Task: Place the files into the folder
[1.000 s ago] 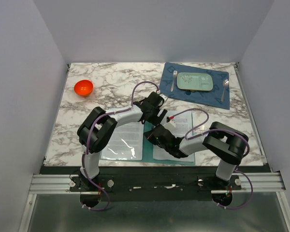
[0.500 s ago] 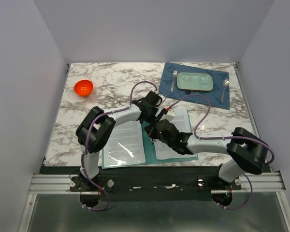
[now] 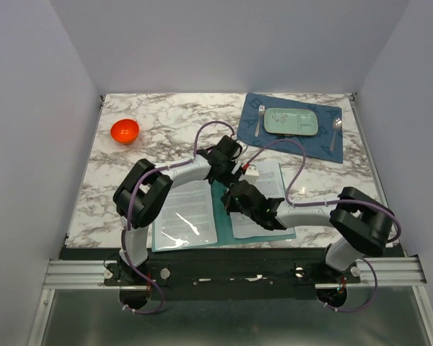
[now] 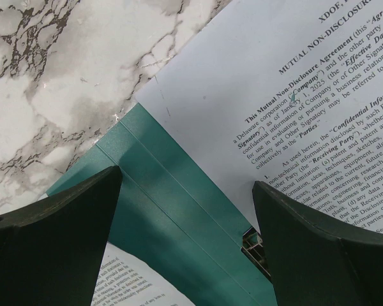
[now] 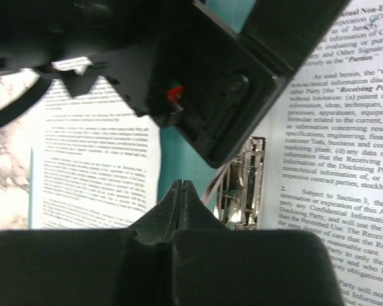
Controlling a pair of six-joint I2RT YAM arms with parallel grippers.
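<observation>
Task is looking mostly done but not finished: the folder (image 4: 172, 210) is lying open & flat on the table (image 3: 166, 122) near the front edge, w/ a sleeved sheet (image 3: 182, 216) resting on its left leaf & a bare sheet (image 3: 270, 184) resting on its right leaf. The bare sheet is sitting askew, its far corner sticking out past the folder's far edge onto the table. The clip (image 5: 246, 185) at the spine is showing right at that sheet's inner edge, but I can't tell whether it's pinning the paper. So what's prob. remaining: squaring that sheet up, maybe tucking it under the clip, then shutting the cover. The left hand (image 4: 185, 182) is hovering over the far end of the spine w/ its fingers spread wide & nothing between them. The right hand (image 5: 182, 191) is hanging over the spine a bit nearer the front, fingertips pressed together & gripping nothing I can see. Vs. 1 sec ago: the right arm (image 3: 310, 213) is now reaching w/ its elbow swung further out to the right, the folder & both sheets are sitting slightly turned, more of the bare sheet is showing uncovered, and the left hand is staying approx. where it was.
</observation>
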